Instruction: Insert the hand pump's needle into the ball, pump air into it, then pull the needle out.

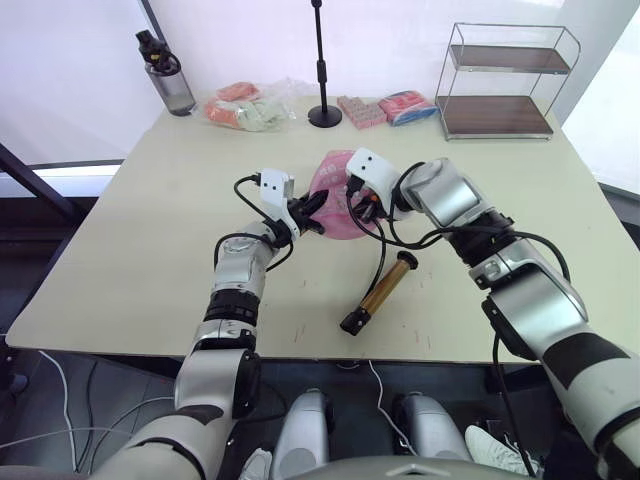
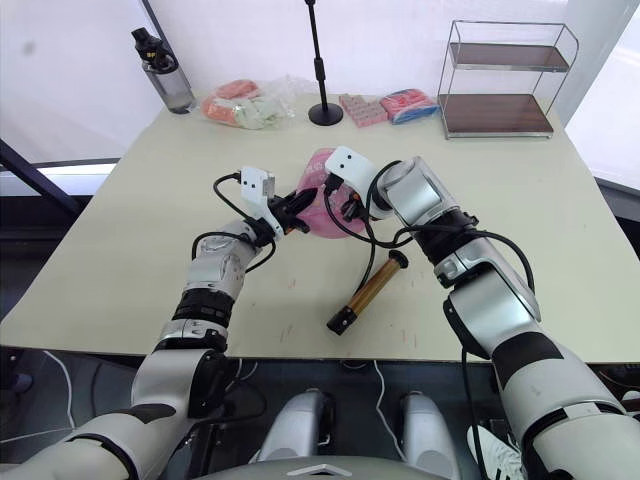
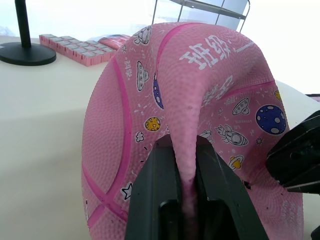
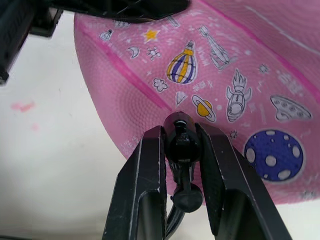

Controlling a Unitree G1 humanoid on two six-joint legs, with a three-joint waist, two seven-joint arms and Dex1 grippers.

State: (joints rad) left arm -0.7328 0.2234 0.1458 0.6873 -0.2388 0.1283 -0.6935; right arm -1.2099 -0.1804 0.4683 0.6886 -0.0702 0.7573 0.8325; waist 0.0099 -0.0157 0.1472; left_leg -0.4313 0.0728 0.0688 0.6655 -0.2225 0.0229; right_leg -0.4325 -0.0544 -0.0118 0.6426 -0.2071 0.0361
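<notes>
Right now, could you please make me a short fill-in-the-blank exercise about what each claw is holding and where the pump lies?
1. The left claw is pinching a fold of the pink ____.
2. The right claw is shut on the black fitting of the ____, pressed against the ball.
3. The hand pump lies on the ____, untouched by either claw.
4. A thin black ____ runs from the hand pump up to the right claw.

Missing words: ball; needle; table; hose
</notes>
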